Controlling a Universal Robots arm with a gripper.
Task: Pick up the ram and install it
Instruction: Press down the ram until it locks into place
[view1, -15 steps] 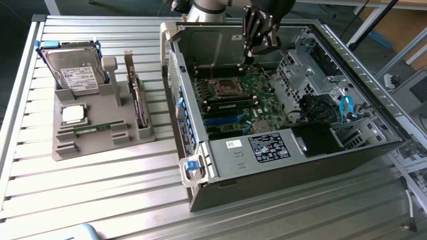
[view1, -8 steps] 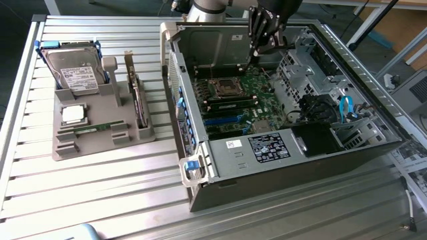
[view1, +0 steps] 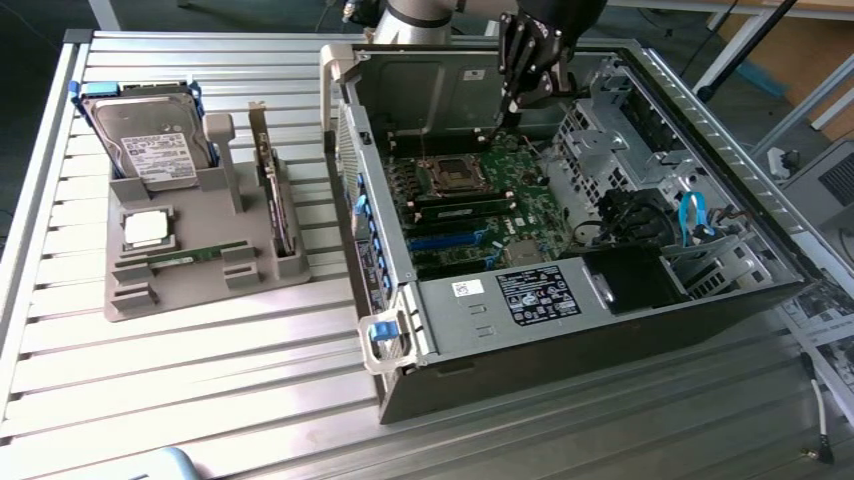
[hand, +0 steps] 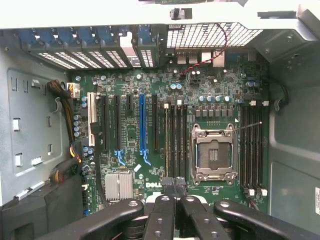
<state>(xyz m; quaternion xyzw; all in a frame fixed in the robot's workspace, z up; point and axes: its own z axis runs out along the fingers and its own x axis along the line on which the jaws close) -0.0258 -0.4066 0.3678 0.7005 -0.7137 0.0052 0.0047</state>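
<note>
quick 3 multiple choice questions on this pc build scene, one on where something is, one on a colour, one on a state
1. Where does the hard drive sit?
A. on the grey tray beside the case
B. inside the case
C. between the gripper's fingers

2. What colour is the long expansion slot that stands out among the black ones?
A. red
B. blue
C. white

3. What is the state of the processor socket?
A. covered by a heatsink
B. holding a chip
C. empty, frame in place

Answers:
1 A, it stands at the tray's far end.
2 B, bright blue in the wrist view.
3 C, bare centre inside the metal frame.
</note>
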